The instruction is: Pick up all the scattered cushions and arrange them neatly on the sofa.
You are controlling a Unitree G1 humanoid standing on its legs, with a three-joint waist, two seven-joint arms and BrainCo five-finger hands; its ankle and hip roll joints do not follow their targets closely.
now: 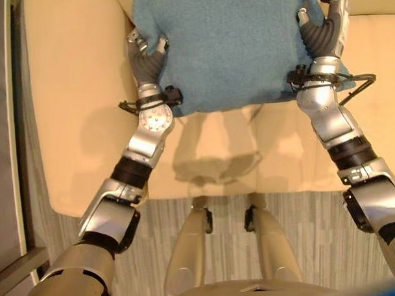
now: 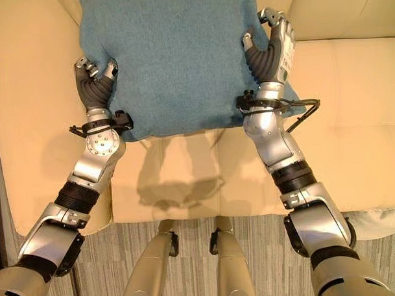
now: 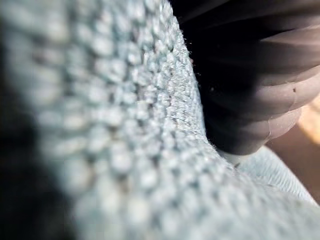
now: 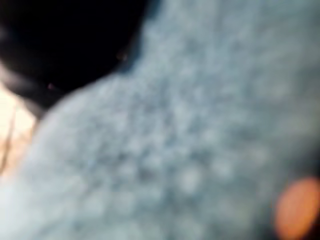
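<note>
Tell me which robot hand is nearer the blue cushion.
Neither: both touch it. The left robot hand grips the blue cushion at its left edge, the right robot hand at its right edge, above the cream sofa.

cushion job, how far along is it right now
Done: nothing visibly placed yet; no other cushion shows on the sofa. In hand: one blue cushion held between the left hand and the right hand, gripped at its two sides above the cream seat. Left: setting it down neatly; whether more cushions remain can't be told from here.
</note>
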